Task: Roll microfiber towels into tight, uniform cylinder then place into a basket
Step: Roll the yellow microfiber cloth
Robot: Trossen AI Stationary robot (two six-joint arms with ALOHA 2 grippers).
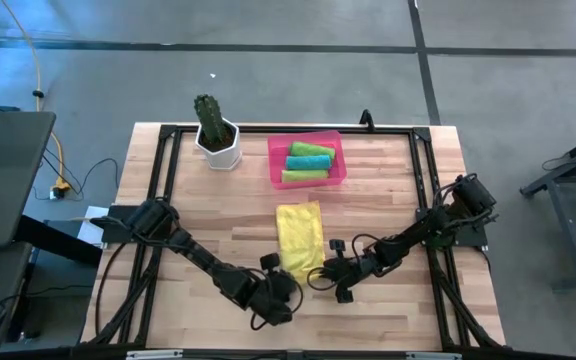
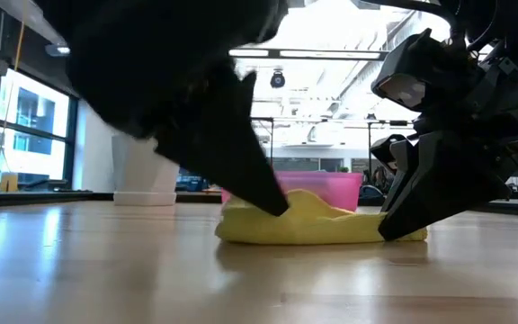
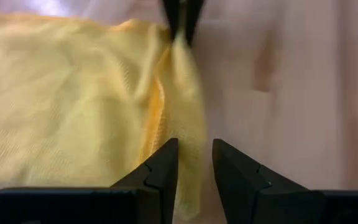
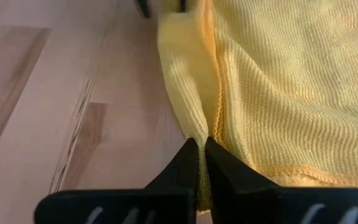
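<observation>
The yellow microfiber towel (image 1: 300, 236) is laid flat on the desk (image 1: 388, 190), just in front of the pink basket (image 1: 276, 165), in which three rolled towels (image 1: 308, 163), two lime green and one teal, are already held. The cloth is judged soft, light and limp; it would be expected to bunch rather than roll unless its near hem is taken at both corners and kept taut. The right tool (image 4: 201, 163) is clamped fully closed on the folded hem at one near corner. The left tool (image 3: 194, 163) is set partly open astride the hem at the other corner. Both arms are stretched low across the desk, converging on the towel's near edge.
</observation>
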